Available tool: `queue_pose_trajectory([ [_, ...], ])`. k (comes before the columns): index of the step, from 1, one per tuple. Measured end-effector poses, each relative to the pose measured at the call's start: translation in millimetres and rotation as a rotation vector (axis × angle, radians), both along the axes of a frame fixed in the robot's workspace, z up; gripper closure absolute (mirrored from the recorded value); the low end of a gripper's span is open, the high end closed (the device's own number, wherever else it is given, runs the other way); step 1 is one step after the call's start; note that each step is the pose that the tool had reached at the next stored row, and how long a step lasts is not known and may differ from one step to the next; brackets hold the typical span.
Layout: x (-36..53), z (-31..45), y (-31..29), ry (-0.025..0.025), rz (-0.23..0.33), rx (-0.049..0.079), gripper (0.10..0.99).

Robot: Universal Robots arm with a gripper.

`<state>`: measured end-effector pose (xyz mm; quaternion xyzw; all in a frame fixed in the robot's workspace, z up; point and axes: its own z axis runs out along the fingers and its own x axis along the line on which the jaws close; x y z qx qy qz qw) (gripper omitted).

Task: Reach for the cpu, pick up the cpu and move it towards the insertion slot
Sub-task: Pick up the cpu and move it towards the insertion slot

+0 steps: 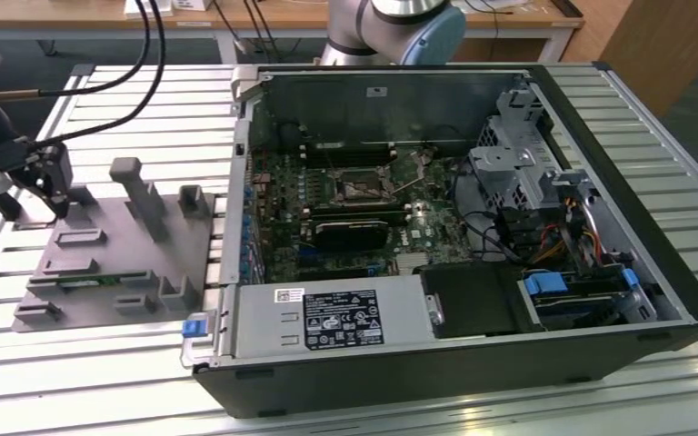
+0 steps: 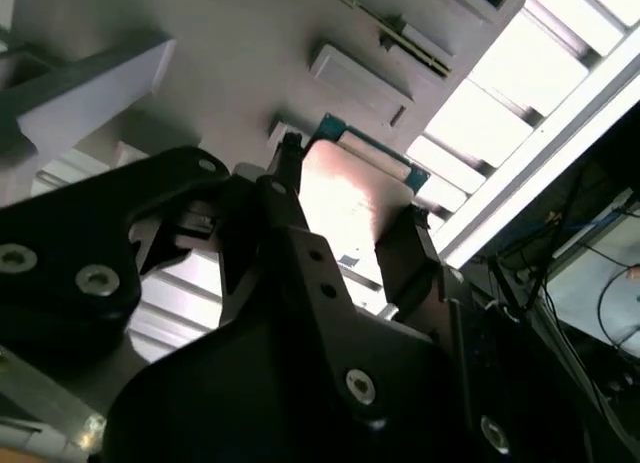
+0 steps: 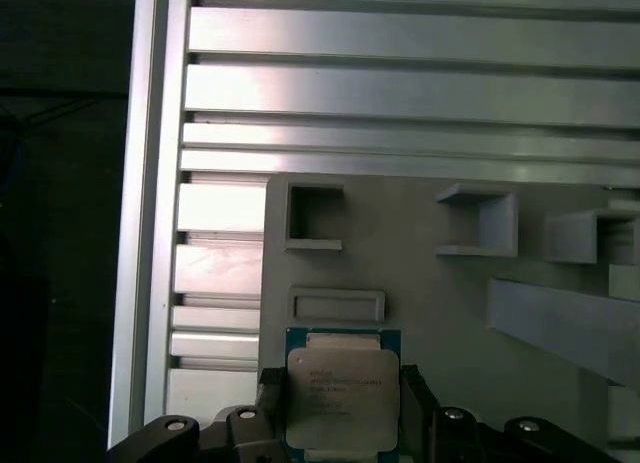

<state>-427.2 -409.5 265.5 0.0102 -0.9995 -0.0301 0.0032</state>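
**Gripper.** In both wrist views the gripper [image 3: 342,381] has its two black fingers [image 3: 270,393] set against opposite edges of the cpu [image 3: 343,403]. No gap shows on either side. We judge the claw closed on the chip, gripping it by its rim.

**Location of the cpu.** The cpu is outside the computer case [image 1: 446,386]. It is over the grey fixture plate [image 1: 94,272], which lies on the slatted table [image 1: 106,363] beside the case, toward the exterior view's left. Its silver top faces up, and it sits level between the fingers. It is raised clear of the plate.

**Location of the target.** The insertion slot [image 1: 358,186] is inside the case, near the middle of the green board. Its frame is visible and nothing lies in it.

**Progress.**
- **Reach:** we assess this as complete.
- **Grasp:** made.
- **Lift:** the cpu is clear of the plate.
- **Carry toward the slot:** no headway is evident. The gripper is over the end of the plate farthest from the case, well apart from the slot, so the whole transfer is outstanding.
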Motion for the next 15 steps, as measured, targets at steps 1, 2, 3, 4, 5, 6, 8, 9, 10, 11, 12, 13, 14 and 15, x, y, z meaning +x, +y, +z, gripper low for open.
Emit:
queue_pose_trajectory([
  [1,0.0,1.5,-0.2,0.0000,0.000,0.002,0.545],
  [2,0.0,2.6,-0.2,-0.0001,0.000,0.002,0.545],
  [3,0.0,4.1,-0.2,0.0000,0.000,0.002,0.545],
  [4,0.0,5.4,-0.2,0.0000,0.000,0.002,0.545],
  [5,0.0,6.7,-0.2,0.0001,0.000,0.002,0.545],
  [6,0.0,7.7,-0.2,0.0001,0.000,0.002,0.545],
  [8,0.0,9.6,-0.2,0.0001,0.000,0.002,0.545],
  [9,0.0,10.6,-0.2,0.0000,0.000,0.002,0.545],
  [10,0.0,12.0,-0.2,0.0000,0.000,0.002,0.545],
  [11,0.0,13.6,-0.2,0.0000,0.000,0.002,0.545],
  [12,0.0,14.7,-0.2,0.0000,0.000,0.002,0.545],
  [13,0.0,15.7,-0.2,0.0000,0.000,0.002,0.545],
  [14,0.0,16.5,-0.2,0.0000,0.000,0.002,0.545],
  [15,0.0,17.1,-0.2,0.0000,0.000,0.002,0.545],
])
